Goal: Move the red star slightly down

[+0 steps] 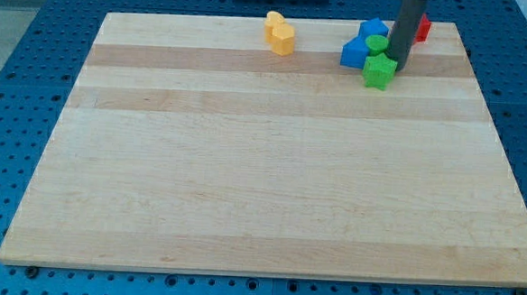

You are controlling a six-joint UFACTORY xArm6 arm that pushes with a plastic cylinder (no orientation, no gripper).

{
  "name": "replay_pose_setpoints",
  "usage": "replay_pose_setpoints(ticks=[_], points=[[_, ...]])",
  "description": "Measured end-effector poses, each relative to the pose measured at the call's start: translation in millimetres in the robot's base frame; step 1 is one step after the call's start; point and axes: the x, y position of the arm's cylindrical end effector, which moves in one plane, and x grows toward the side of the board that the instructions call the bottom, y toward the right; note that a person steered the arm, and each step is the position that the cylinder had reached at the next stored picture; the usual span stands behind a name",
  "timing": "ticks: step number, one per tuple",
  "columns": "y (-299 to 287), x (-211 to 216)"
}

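Note:
A red block [422,28], mostly hidden behind my rod, sits at the board's top right edge; its shape cannot be made out. My tip [400,67] rests on the board just below it, touching the right side of a green star [380,70]. A blue block [355,52] lies left of the star, another blue block [374,29] sits above it, and a small green block [376,43] sits between them.
An orange-yellow block [280,34] lies near the top edge, left of the cluster. The wooden board [262,165] sits on a blue perforated table [13,107]. The cluster lies close to the board's top edge.

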Motion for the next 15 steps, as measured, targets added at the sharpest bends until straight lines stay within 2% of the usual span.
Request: replay_pose_setpoints(ticks=[3, 6, 8, 11, 12, 13, 14, 15], points=[[-66, 55], [-139, 68], [-146, 105], [-173, 188], [-177, 177], [-205, 154], [-233, 156], [-237, 177]])
